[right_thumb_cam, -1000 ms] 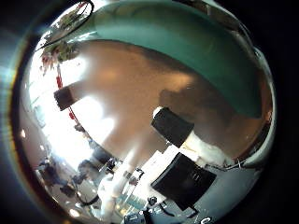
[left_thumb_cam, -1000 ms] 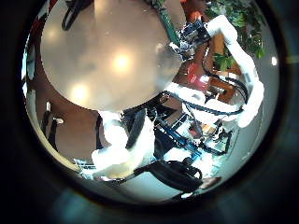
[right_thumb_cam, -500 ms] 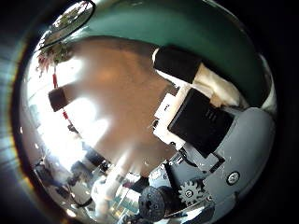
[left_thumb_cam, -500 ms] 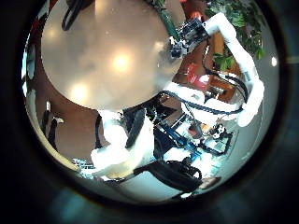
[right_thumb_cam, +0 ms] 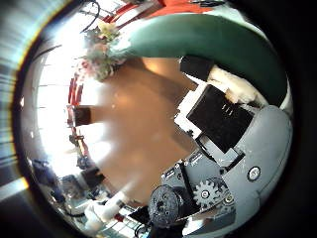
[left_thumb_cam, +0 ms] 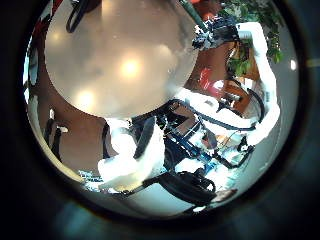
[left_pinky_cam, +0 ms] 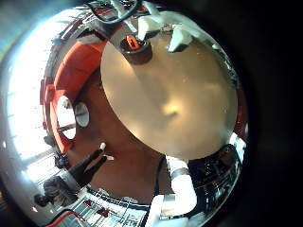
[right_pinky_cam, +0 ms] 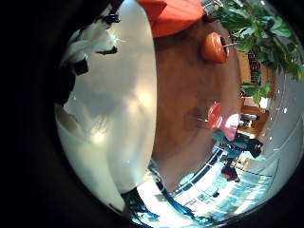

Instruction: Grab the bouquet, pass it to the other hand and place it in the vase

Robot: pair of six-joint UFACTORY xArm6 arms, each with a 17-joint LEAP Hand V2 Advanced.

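The bouquet (right_thumb_cam: 99, 50), a bunch of small flowers, is held by its green stem in my right hand in the right thumb side palm view. My right hand's own fingers (right_thumb_cam: 220, 104) reach in from the edge, fairly straight, with the green stem between them. The left thumb side palm view shows my right hand (left_thumb_cam: 214, 34) small at the table's edge (left_thumb_cam: 120, 70). A round vessel, maybe the vase (left_pinky_cam: 135, 47), stands near the table's rim in the left little finger side palm view. My left hand is high over the table.
Leafy plants (right_pinky_cam: 258, 33) and a round pot (right_pinky_cam: 217, 46) stand on the floor beyond the table (right_pinky_cam: 119, 104). Black and white parts of a hand (right_pinky_cam: 87, 49) show over the table. Furniture and equipment (left_thumb_cam: 190, 165) crowd the floor beside it.
My right hand has moved along the table's edge in the left thumb view. The right thumb view has swung round; the bouquet looms larger and the hand's own fingers show further in.
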